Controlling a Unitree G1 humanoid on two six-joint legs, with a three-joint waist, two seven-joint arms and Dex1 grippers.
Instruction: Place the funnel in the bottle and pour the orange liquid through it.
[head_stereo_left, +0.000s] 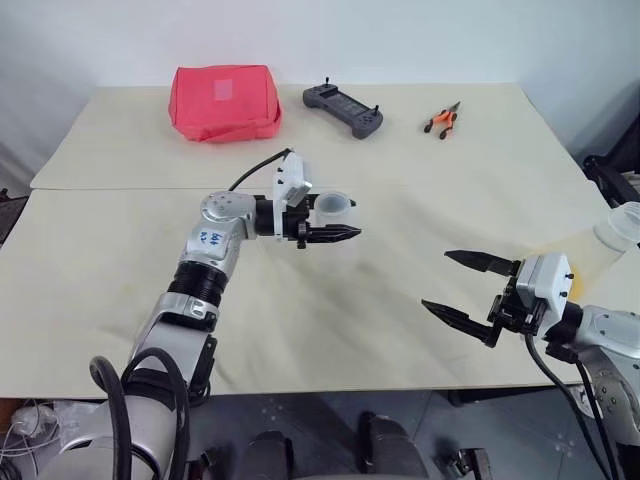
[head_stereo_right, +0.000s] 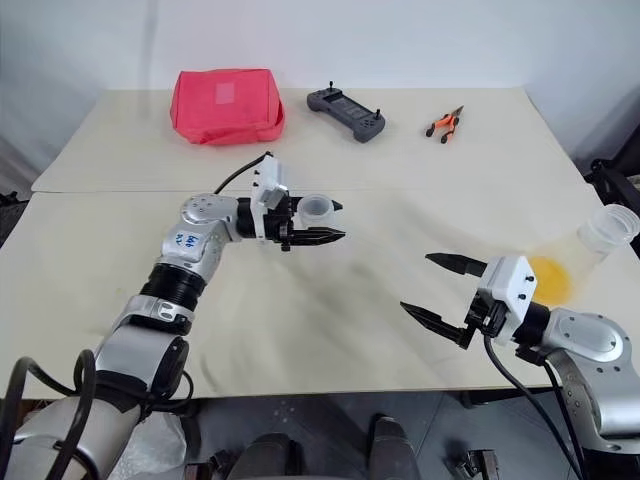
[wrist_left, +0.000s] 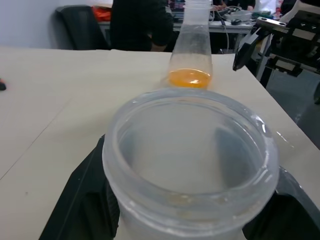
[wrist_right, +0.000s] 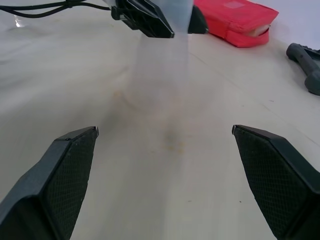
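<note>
My left gripper is shut on the neck of the clear bottle and holds it upright over the middle of the table. The bottle's thick round rim faces up between the black fingers, and its clear body hangs faintly below. The orange liquid lies in the bottom of a larger clear container at the table's right edge. Just left of that container, my right gripper is open and empty, pointing toward the bottle. The funnel is out of view.
At the far side lie a red pouch, a dark handheld controller and small orange-handled pliers. A seam runs across the cream table. The liquid container stands close to the right table edge. A person in dark clothes stands beyond.
</note>
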